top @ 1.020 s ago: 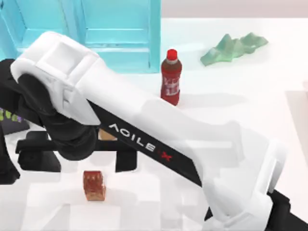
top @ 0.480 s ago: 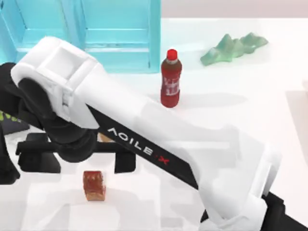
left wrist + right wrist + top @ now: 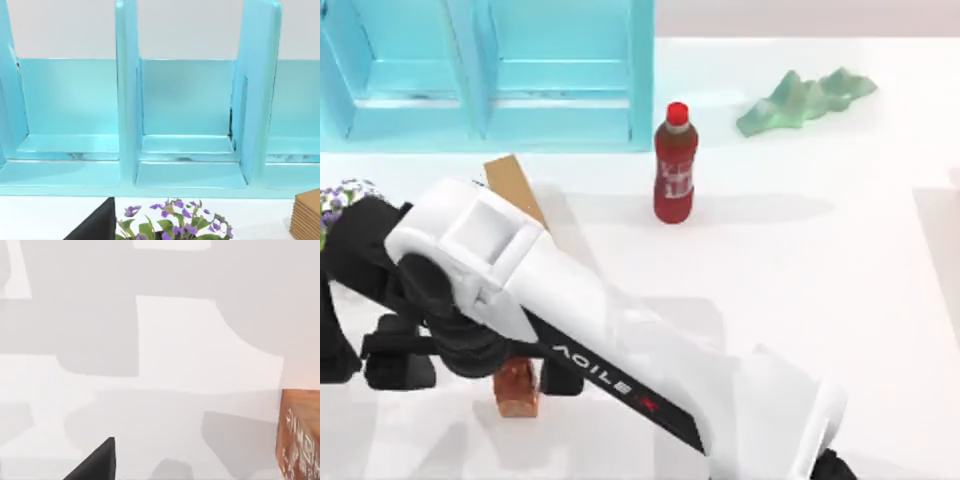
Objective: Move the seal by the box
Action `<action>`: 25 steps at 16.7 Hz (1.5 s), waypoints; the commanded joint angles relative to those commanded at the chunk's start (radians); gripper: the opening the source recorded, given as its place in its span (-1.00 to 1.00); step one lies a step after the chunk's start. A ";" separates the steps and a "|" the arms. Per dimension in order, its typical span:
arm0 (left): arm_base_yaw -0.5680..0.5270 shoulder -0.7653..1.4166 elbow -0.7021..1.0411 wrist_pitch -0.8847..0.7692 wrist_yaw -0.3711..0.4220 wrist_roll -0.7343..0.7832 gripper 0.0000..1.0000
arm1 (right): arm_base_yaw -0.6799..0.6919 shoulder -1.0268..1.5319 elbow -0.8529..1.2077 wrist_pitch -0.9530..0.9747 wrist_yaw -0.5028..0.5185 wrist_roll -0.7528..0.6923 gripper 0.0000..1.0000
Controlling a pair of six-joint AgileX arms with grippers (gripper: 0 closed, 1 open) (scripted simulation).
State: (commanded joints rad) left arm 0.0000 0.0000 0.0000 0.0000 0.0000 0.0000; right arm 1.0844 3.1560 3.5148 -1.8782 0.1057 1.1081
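Note:
The seal (image 3: pixel 516 392), a small reddish-brown mottled block, stands near the table's front left and also appears in the right wrist view (image 3: pixel 300 435). My right arm reaches across from the front right. Its gripper (image 3: pixel 482 372) is open, with one black finger on each side of the seal and a fingertip (image 3: pixel 97 462) low over the table. The wrist hides the seal's top. The box (image 3: pixel 512 185), a tan cuboid, lies behind the arm near the cabinet, and its far end shows in the left wrist view (image 3: pixel 307 215). My left arm is parked at the left edge (image 3: pixel 335 350).
A big teal cabinet (image 3: pixel 560 70) lines the back left (image 3: pixel 185 150). A red bottle (image 3: pixel 675 165) stands mid-table, and a pale green lumpy figure (image 3: pixel 805 100) lies at the back right. Purple flowers (image 3: pixel 340 195) sit at the left (image 3: pixel 175 225).
My right arm has swung toward the front and come down, bringing its open fingers around the seal. The box's end, covered before, now shows behind the arm.

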 joint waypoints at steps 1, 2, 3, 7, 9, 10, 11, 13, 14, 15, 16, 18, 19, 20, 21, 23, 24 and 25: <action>0.000 0.000 0.000 0.000 0.000 0.000 1.00 | -0.002 0.033 0.037 -0.005 0.000 -0.002 1.00; 0.000 0.000 0.000 0.000 0.000 0.000 1.00 | -0.003 0.057 0.063 -0.009 0.001 -0.003 1.00; 0.000 0.000 0.000 0.000 0.000 0.000 1.00 | -0.004 0.073 0.078 -0.011 0.001 -0.004 1.00; 0.000 0.000 0.000 0.000 0.000 0.000 1.00 | -0.004 0.077 0.083 -0.012 0.001 -0.004 1.00; 0.000 0.000 0.000 0.000 0.000 0.000 1.00 | -0.004 0.077 0.083 -0.012 0.001 -0.004 0.70; 0.000 0.000 0.000 0.000 0.000 0.000 1.00 | -0.004 0.077 0.083 -0.012 0.001 -0.004 0.55; 0.000 0.000 0.000 0.000 0.000 0.000 1.00 | -0.004 0.077 0.083 -0.012 0.001 -0.004 0.40; 0.000 0.000 0.000 0.000 0.000 0.000 1.00 | -0.004 0.077 0.083 -0.012 0.001 -0.004 0.10; 0.000 0.000 0.000 0.000 0.000 0.000 1.00 | -0.004 0.077 0.083 -0.012 0.001 -0.004 -0.06; 0.000 0.000 0.000 0.000 0.000 0.000 1.00 | -0.004 0.077 0.083 -0.012 0.001 -0.004 -0.21; 0.000 0.000 0.000 0.000 0.000 0.000 1.00 | -0.004 0.077 0.083 -0.012 0.001 -0.004 -0.36; 0.000 0.000 0.000 0.000 0.000 0.000 1.00 | -0.004 0.077 0.083 -0.012 0.001 -0.004 -0.66; 0.000 0.000 0.000 0.000 0.000 0.000 1.00 | -0.004 0.077 0.083 -0.012 0.001 -0.004 -0.81; 0.000 0.000 0.000 0.000 0.000 0.000 1.00 | -0.004 0.077 0.083 -0.012 0.001 -0.004 -0.96; 0.000 0.000 0.000 0.000 0.000 0.000 1.00 | -0.004 0.077 0.083 -0.012 0.001 -0.004 -1.00; 0.000 0.000 0.000 0.000 0.000 0.000 1.00 | -0.004 0.077 0.083 -0.012 0.001 -0.004 -1.00; 0.000 0.000 0.000 0.000 0.000 0.000 1.00 | -0.004 0.077 0.083 -0.012 0.001 -0.004 -1.00; 0.000 0.000 0.000 0.000 0.000 0.000 1.00 | -0.004 0.077 0.083 -0.012 0.001 -0.004 -1.00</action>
State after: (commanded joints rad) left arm 0.0000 0.0000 0.0000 0.0000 0.0000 0.0000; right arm 1.0799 3.2332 3.5976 -1.8901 0.1069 1.1037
